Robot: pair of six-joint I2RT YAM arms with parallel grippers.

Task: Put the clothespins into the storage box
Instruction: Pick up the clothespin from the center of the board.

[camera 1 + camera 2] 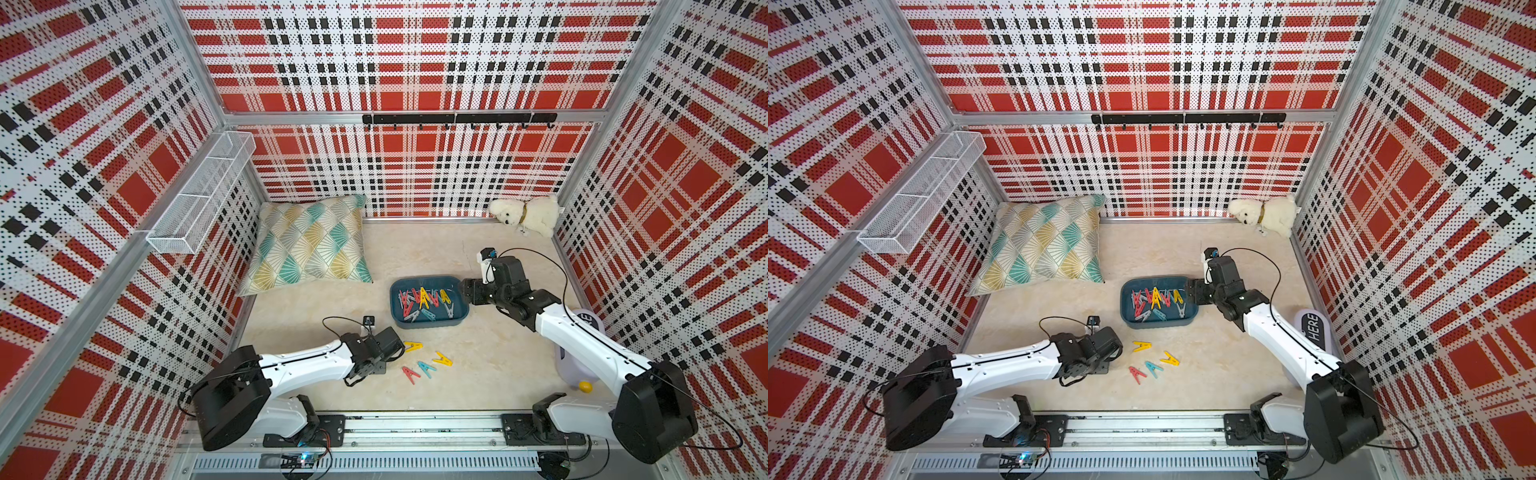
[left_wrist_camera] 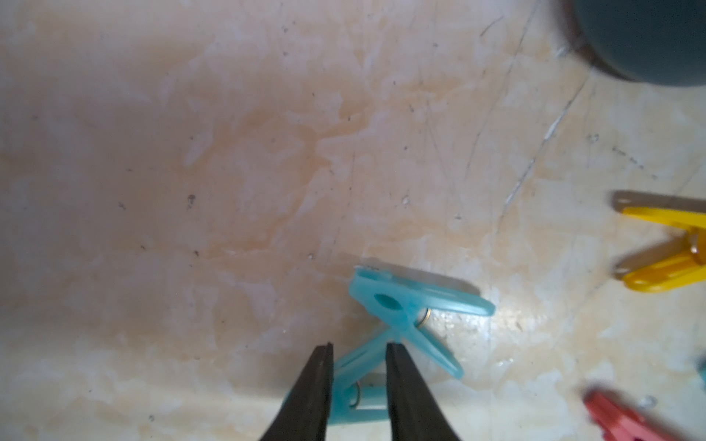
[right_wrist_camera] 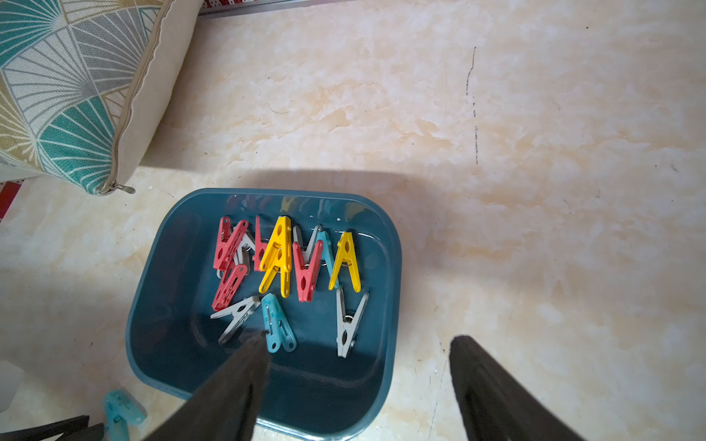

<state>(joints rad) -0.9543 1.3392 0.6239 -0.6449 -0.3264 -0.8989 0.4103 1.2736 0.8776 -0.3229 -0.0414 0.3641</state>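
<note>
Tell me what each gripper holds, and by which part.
Left gripper: part open, nothing held. Right gripper: open, nothing held.

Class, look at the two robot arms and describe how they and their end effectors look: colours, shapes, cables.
Both the left arm and right arm have white link shells, black joints and a black drum housing near the base. A thin black cable loops to a wrist camera. The left end effector and right end effector each have two black tapering fingers.
</note>
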